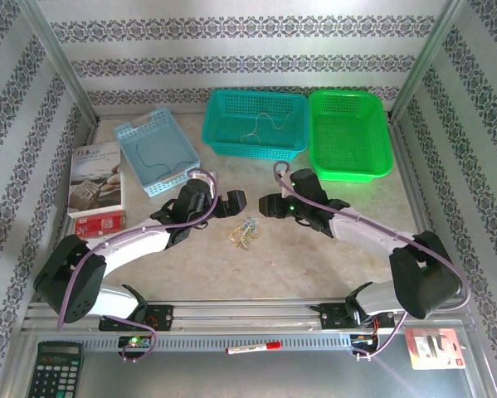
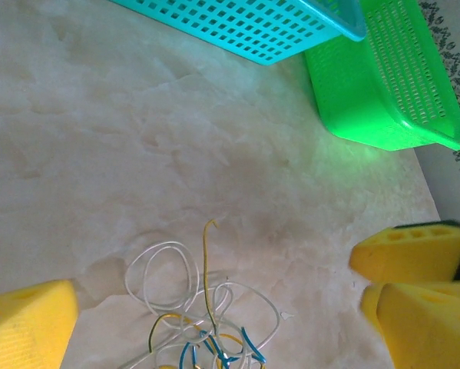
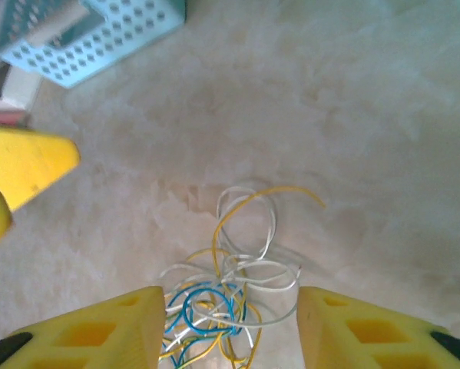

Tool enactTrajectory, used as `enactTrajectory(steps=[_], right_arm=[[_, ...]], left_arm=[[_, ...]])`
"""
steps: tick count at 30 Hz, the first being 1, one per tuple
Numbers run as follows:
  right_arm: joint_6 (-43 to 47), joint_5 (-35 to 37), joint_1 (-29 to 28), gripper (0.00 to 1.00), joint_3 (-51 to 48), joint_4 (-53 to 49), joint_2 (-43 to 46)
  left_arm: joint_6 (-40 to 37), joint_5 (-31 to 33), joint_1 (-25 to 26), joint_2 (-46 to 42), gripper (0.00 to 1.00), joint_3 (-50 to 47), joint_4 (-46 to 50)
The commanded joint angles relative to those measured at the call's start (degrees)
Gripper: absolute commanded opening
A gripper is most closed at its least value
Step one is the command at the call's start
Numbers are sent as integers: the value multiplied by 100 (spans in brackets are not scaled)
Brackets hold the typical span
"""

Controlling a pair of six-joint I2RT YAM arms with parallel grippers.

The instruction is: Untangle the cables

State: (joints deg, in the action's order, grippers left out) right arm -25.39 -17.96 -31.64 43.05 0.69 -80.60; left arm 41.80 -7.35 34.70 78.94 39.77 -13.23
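1. Since both of my hands are open and pinch nothing, everything depends on where I close first. My left hand [image 1: 231,205] and right hand [image 1: 267,205] face each other tip to tip over the table [image 1: 314,265]. The cables [image 1: 243,233] lie in one small clump at 6 o'clock of the gap between them.
2. In the right wrist view the clump sits between my right fingers [image 3: 99,330] at 6 o'clock. Blue, white and yellow wires cross there in a tight knot. If I close on that knot, I expect to catch several wires at once and lift the whole clump instead of parting it.
3. One yellow strand [image 3: 276,190] arcs out toward 1 o'clock, and it looks like the better thing to take hold of. But it is very thin and seems to lie flat, so my pads may slide over it or only press into the table.
4. In the left wrist view, what I take for a right fingertip [image 2: 402,254] shows at 3 o'clock, close to my own. If both hands go for the clump together, they could knock into each other.
5. If I pull the two sides apart hard, I think the knot will tighten. These light wires could also flick away toward the teal basket [image 1: 256,124] at 12 o'clock.
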Motion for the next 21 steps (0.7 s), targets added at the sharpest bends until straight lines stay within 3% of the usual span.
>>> enactTrajectory(steps=[1,4,8,13,21], right_arm=[[-43,146,-228,51,191,35,-316],[3,328,-384,49,353,68,-578],[68,512,-521,33,524,89,-914],[114,704,-592,24,409,108,-1179],[-24,870,-619,21,-364,305,-1013]], left_arm=[[141,209,-77,-27,100,130,147],[173,393,-77,-134,100,113,240],[197,559,-77,-263,100,48,256],[172,514,-84,-287,100,16,320],[116,402,-86,-257,100,-4,313]])
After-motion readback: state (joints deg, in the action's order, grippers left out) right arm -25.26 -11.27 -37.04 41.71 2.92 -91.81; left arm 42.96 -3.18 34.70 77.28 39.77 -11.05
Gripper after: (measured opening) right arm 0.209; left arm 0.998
